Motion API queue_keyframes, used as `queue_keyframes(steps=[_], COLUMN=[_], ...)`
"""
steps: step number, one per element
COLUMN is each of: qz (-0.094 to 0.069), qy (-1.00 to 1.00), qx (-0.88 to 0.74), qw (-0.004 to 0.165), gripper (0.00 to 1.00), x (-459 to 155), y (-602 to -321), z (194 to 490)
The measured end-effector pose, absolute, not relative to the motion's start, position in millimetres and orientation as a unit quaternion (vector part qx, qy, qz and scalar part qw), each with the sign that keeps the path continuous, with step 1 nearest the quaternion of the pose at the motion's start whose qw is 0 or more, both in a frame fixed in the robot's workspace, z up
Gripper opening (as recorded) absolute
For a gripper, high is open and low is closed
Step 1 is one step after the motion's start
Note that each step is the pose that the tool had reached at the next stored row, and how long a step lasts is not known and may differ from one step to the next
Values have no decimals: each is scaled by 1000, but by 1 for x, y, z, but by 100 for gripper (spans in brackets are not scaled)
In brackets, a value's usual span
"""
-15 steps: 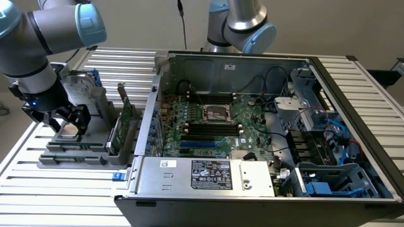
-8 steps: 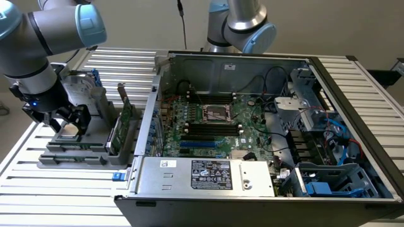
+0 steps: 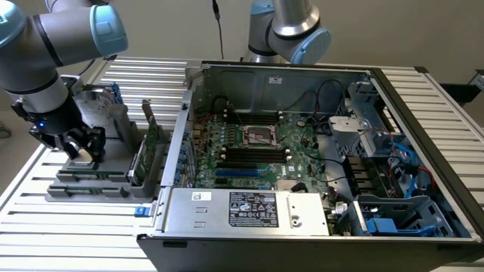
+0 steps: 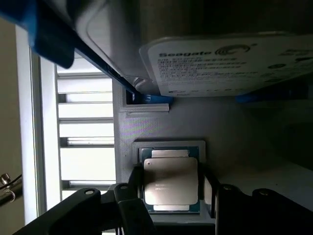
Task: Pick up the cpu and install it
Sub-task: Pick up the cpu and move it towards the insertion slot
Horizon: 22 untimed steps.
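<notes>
The small, flat, square, silvery-topped cpu [image 4: 171,181] lies in its grey plastic holder [image 4: 166,128] on the slatted metal tabletop [image 3: 76,238]. Our jaws stand open either side of it, gripping nothing yet. If they close off-centre, we risk tilting, jamming or dropping the chip.

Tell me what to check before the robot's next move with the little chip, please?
1. Black tool over the small silvery square cpu: ok.
2. Cpu lying flat in its grey plastic holder: ok.
3. Jaws open, one on each side of the cpu: ok.
4. Cpu gripped: not ok.
5. Silver labelled hard drive apart from the tool: ok.
6. Square metal-framed socket ready for the cpu: cannot tell.
</notes>
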State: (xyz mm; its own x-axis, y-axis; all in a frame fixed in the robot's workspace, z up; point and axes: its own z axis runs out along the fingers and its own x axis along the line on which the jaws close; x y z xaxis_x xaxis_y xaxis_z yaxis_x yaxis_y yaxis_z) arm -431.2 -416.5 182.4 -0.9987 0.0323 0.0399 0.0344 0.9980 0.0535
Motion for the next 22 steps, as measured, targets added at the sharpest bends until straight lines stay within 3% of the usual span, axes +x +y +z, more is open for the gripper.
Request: queue_keyframes(steps=[1,12,22], qz=[-27,-30,-32], qy=[-999,-999,-999], qx=[-17,-17,-16], qw=[20,19,20], gripper=[55,55,55], x=[-431,-431,-430], y=[-416,-416,-417], z=[182,194,232])
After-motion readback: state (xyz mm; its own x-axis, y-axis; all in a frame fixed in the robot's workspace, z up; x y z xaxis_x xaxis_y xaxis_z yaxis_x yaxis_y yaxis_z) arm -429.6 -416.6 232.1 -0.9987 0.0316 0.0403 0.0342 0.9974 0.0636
